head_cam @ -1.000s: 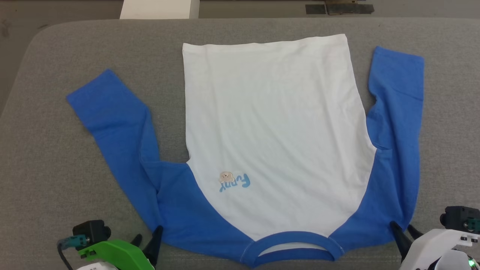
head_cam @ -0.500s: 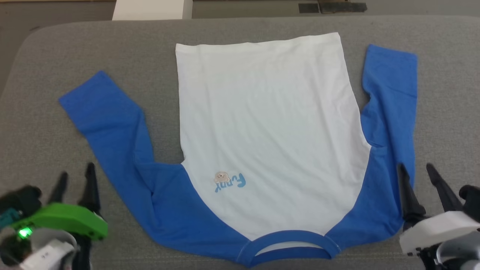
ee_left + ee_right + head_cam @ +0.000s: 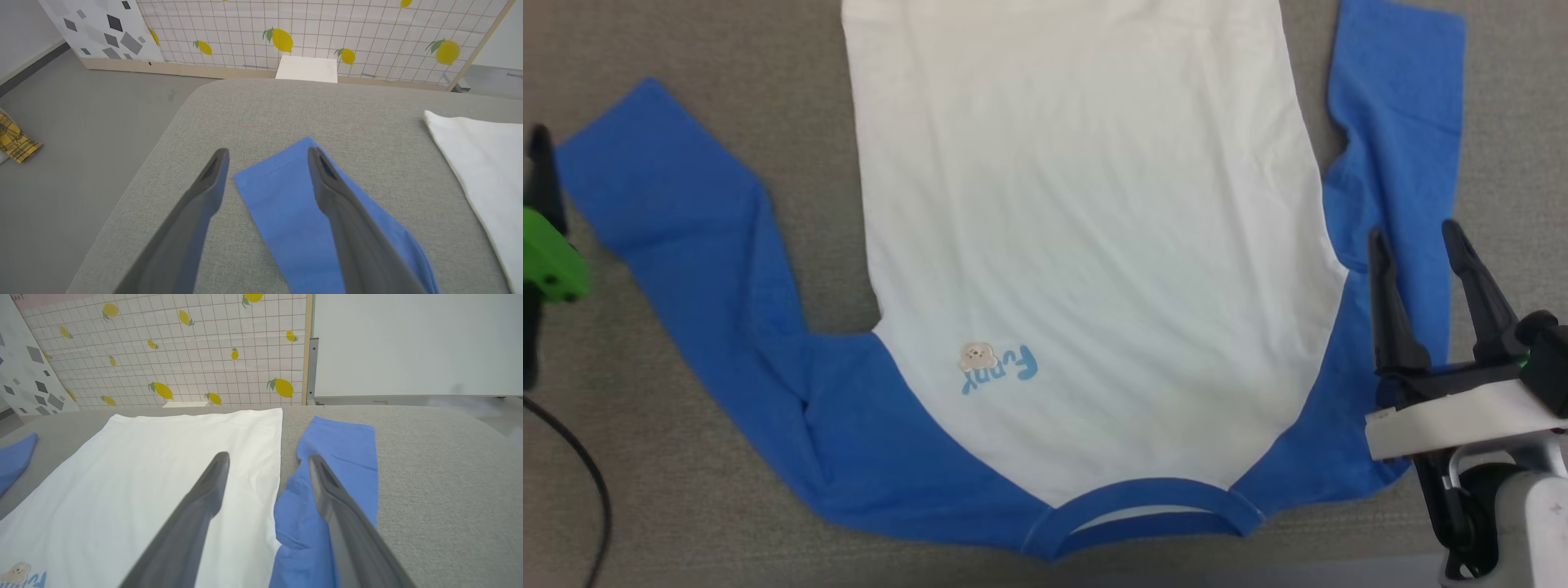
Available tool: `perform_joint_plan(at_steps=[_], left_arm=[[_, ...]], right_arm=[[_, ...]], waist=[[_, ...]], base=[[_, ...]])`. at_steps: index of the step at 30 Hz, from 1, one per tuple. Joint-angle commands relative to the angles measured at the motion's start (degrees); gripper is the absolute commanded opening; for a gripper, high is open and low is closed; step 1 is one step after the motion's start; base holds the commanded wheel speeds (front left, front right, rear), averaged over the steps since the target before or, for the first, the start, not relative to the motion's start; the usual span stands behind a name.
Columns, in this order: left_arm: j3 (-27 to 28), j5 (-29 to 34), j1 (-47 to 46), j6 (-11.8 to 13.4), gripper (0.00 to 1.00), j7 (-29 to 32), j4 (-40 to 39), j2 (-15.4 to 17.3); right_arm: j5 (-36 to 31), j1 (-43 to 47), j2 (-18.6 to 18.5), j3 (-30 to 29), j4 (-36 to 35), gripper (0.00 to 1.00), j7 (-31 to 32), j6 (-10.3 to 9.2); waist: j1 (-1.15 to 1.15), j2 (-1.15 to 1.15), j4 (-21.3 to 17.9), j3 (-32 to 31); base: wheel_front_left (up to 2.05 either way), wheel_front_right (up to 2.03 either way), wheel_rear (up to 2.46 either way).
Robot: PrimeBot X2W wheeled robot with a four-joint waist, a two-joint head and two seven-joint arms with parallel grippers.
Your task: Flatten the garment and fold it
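**Head view:** The garment [image 3: 1086, 204] lies flat on the grey fabric counter [image 3: 686, 506]. Its long axis runs away from me, with the collar [image 3: 1143, 490] nearest, the hem farthest and the sleeves angled outward. The light-blue print [image 3: 1001, 371] reads "Funny", inverted. My right pincer [image 3: 1413, 231] stands open over the sleeve on my right.

**Left wrist view:** My left pincer [image 3: 267, 150] is open, its fingers straddling the blue cuff [image 3: 278, 179]. Beyond are a grey floor [image 3: 81, 122] and a lemon-print grid wall [image 3: 327, 24].

**Right wrist view:** The spread fingers bracket the edge between body and sleeve.

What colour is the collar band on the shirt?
Blue; the collar band shows best in the head view.
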Motion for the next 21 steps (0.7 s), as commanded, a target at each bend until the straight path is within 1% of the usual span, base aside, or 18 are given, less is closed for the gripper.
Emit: perform_joint_plan(at_steps=[1, 6, 10, 14, 16, 19, 21], left_arm=[[-0.1, 0.4, -2.4, -0.4, 1.0, 1.9, 1.2, 1.4], [0.2, -0.8, -7.3, -0.4, 1.0, 8.6, 3.8, 3.9], [1.0, -2.8, -9.2, 1.1, 1.0, 14.5, 4.9, 5.3], [2.2, -5.2, -9.5, 4.0, 1.0, 20.3, 5.2, 6.2], [2.4, -6.1, -8.9, 6.0, 1.0, 23.9, 5.1, 6.9], [3.7, -9.2, -7.8, 8.6, 1.0, 28.7, 4.1, 6.5], [4.2, -11.0, -6.5, 9.8, 1.0, 31.5, 3.1, 6.3]], right_arm=[[-0.4, -1.5, -0.1, 0.4, -0.3, 1.0, -0.6, -0.09], [-0.4, -3.7, 0.0, 1.3, -0.6, 1.0, -1.7, -0.09], [-0.2, -4.9, 0.0, 1.8, -1.0, 1.0, -2.2, -0.09], [-0.1, -5.5, 0.1, 2.1, -1.3, 1.0, -2.4, -0.09], [0.0, -5.6, 0.2, 2.2, -1.4, 1.0, -2.6, -0.09], [0.2, -5.8, 0.3, 2.4, -1.4, 1.0, -2.7, -0.09], [0.3, -5.8, 0.3, 2.5, -1.3, 1.0, -2.8, -0.09]], waist=[[0.0, 0.0, -2.6, 5.9], [0.0, 0.0, -4.3, 9.8], [0.0, 0.0, -5.3, 12.1], [0.0, 0.0, -5.8, 13.5], [0.0, 0.0, -6.0, 14.1], [0.0, 0.0, -6.1, 14.6], [0.0, 0.0, -6.2, 14.8]], base=[[0.0, 0.0, 0.0], [0.0, 0.0, 0.0], [0.0, 0.0, 0.0], [0.0, 0.0, 0.0], [0.0, 0.0, 0.0], [0.0, 0.0, 0.0], [0.0, 0.0, 0.0]])
